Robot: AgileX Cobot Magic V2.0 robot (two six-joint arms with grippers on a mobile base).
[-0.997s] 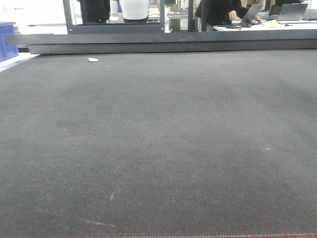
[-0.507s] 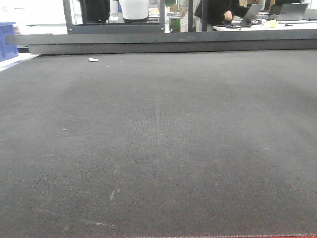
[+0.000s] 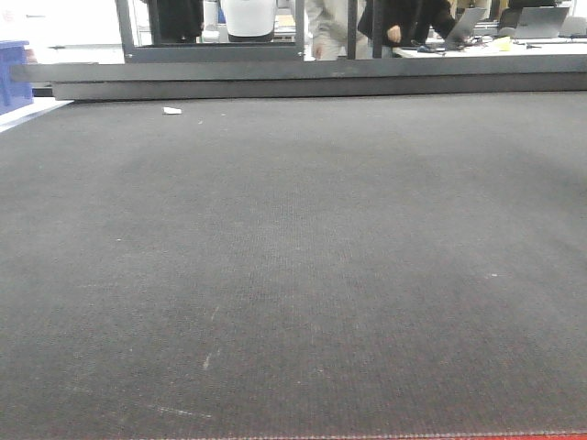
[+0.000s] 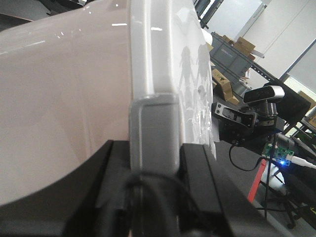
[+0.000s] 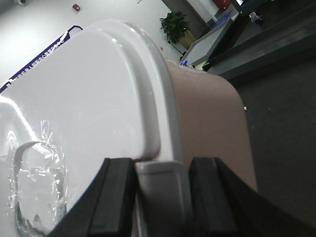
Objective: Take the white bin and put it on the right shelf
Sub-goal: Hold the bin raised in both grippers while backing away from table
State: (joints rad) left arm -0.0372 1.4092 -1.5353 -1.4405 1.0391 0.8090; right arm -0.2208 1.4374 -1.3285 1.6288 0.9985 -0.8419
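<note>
Rim of the white bin (image 4: 64,98) sits pinched inside your left gripper (image 4: 154,150), which is closed on it, and likewise inside your right gripper (image 5: 160,173).

- The bench (image 3: 477,438) is covered from side to side by a dark grey woven mat (image 3: 303,275), with a red edge shown along the near side.
- A small white scrap (image 3: 172,111) is seen lying on the mat near the far left corner.
- The far side is bounded by a dark metal rail (image 3: 312,88).
</note>
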